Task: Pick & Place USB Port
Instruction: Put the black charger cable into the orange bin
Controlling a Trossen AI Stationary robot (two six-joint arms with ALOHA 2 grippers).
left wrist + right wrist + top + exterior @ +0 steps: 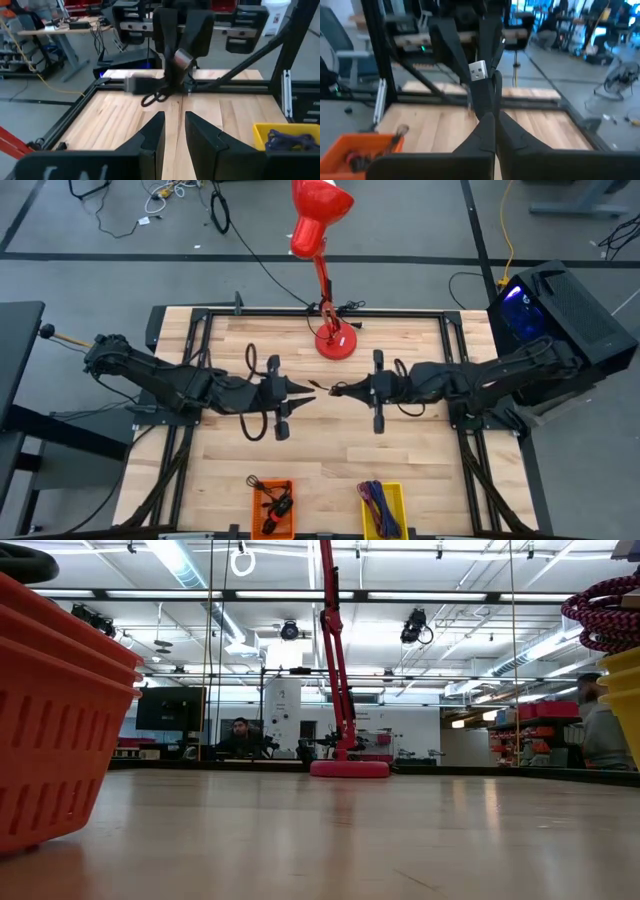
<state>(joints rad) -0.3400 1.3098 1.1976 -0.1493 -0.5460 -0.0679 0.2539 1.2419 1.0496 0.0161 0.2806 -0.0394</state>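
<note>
A USB plug with a black body and a silver metal end (478, 71) shows in the right wrist view. It also shows in the left wrist view (142, 84), with a short black cord looping below it. My right gripper (495, 120) is shut on it above the table's middle (340, 390). My left gripper (173, 131) is open and empty. It faces the right gripper level, a short way to its left (300, 393). Neither gripper shows in the low view. My right gripper pinches the plug's black body (485, 102) between its two fingers, toward the end away from the metal tip. The fingers come level from the table's right. The silver end sticks out beyond the fingertips. The plug is clear of the table and its cord loop (154, 97) hangs slack.
A red desk lamp (333, 340) stands at the table's far middle. An orange bin (272, 508) holding dark parts and a yellow bin (381, 508) holding coiled cords sit at the near edge. Bare wood lies below and between the arms. People sit in the room beyond.
</note>
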